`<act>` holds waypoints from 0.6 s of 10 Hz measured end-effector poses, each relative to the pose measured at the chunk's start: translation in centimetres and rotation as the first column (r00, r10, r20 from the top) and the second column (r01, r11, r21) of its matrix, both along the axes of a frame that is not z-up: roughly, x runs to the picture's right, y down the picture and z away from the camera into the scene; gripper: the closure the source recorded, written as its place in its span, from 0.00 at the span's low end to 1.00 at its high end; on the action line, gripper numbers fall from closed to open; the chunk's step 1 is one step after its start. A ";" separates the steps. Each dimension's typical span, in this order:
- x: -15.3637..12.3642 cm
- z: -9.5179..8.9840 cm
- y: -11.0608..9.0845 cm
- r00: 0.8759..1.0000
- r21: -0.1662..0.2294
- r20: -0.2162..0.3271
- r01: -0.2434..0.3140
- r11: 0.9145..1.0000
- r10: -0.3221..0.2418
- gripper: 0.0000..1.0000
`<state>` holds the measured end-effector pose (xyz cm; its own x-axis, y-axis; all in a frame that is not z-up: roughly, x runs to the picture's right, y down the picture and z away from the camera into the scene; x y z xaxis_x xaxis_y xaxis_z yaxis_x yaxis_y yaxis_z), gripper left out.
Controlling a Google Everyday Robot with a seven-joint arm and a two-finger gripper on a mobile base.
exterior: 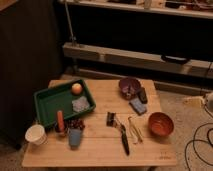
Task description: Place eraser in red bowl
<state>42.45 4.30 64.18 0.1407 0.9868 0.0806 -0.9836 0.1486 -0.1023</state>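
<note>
The gripper [206, 102] hangs just off the table's [100, 152] right edge. Nearest it stands the red bowl [160, 124]. Farther from it, the eraser [143, 95] is hemmed between the purple bowl [129, 86] and the blue-grey pad [137, 105]. Bare wood lies between pad and red bowl.

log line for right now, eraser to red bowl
gripper: partly in view, off table's right edge | eraser: on table beside purple bowl, untouched | red bowl: on table, eraser not inside | step: pick not started

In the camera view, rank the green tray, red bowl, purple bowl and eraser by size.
1. green tray
2. red bowl and purple bowl, about alike
3. eraser
The gripper is partly in view.
</note>
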 end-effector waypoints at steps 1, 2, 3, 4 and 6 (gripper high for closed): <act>-0.1 0.0 -0.1 1.000 0.000 0.001 0.001 1.000 -0.001 0.30; -0.2 0.1 -0.1 1.000 0.000 0.003 0.003 1.000 -0.003 0.30; -0.2 0.1 -0.1 1.000 0.000 0.003 0.003 1.000 -0.003 0.30; -0.2 0.1 -0.1 1.000 0.000 0.002 0.002 1.000 -0.002 0.30; -0.1 0.1 -0.1 1.000 0.000 0.002 0.002 1.000 -0.002 0.30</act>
<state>42.33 4.23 64.24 0.1422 0.9865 0.0810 -0.9832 0.1502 -0.1038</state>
